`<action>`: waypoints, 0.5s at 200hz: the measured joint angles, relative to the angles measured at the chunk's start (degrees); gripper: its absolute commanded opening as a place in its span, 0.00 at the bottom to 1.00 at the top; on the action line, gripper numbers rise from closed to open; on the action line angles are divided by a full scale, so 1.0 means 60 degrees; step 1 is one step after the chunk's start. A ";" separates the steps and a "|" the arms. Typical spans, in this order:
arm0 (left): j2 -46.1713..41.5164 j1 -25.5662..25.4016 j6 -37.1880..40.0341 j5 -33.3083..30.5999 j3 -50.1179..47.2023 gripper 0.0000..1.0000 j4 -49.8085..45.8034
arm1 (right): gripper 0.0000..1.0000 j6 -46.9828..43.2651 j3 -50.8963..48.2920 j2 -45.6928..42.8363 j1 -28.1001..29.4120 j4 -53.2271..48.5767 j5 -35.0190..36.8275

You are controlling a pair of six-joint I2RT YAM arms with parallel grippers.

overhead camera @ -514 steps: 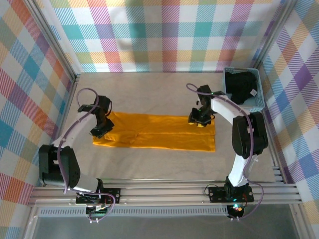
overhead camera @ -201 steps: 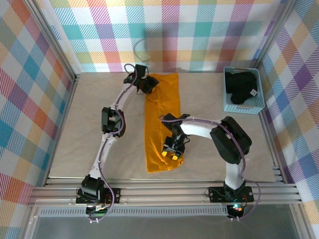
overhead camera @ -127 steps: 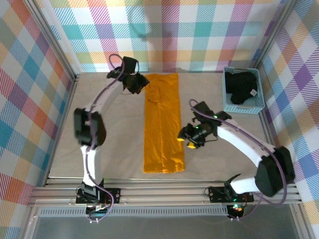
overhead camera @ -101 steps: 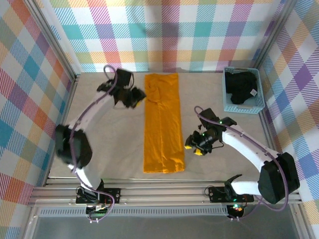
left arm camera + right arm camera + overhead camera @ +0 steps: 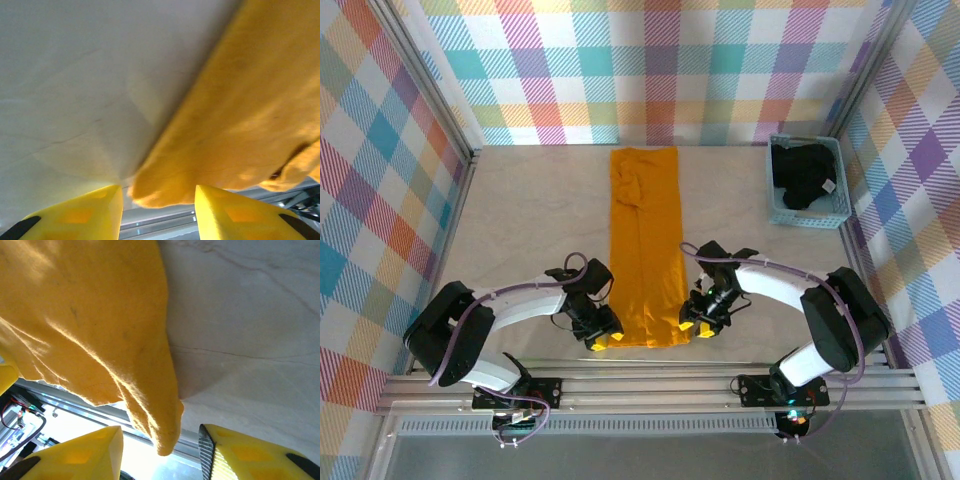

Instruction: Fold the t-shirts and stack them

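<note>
Beige tabletop (image 5: 520, 220), plaid walls (image 5: 660, 70), orange t-shirt (image 5: 645, 250) lengthwise.

Orange t-shirt (image 5: 645, 250): soft matt cloth, faintly fuzzy nap noted. Desk (image 5: 520, 230): matt covering, finely creased. Left claw (image 5: 156, 212) fingers (image 5: 75, 217): smooth plastic, slight sheen observed.

- You see the orange t-shirt (image 5: 645, 250) lying as a long narrow strip, running front to back.
- Your left gripper (image 5: 603, 338) and right gripper (image 5: 697, 325) sit at its near corners.
- The black t-shirt (image 5: 802, 175) lies in the blue basket (image 5: 810, 219).
</note>
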 measured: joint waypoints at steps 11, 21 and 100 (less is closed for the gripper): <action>0.0098 -0.0142 -0.0160 -0.0011 0.0000 0.42 0.0255 | 0.40 0.0062 0.0000 0.0036 0.0131 0.0066 -0.0007; 0.0186 -0.0193 -0.0277 -0.0036 0.0015 0.40 0.0262 | 0.39 0.0135 -0.0011 0.0098 0.0251 0.0135 -0.0007; 0.0616 -0.0200 -0.0368 -0.0087 0.0288 0.09 -0.0229 | 0.08 0.0812 -0.0127 0.0973 0.0765 0.0576 0.0106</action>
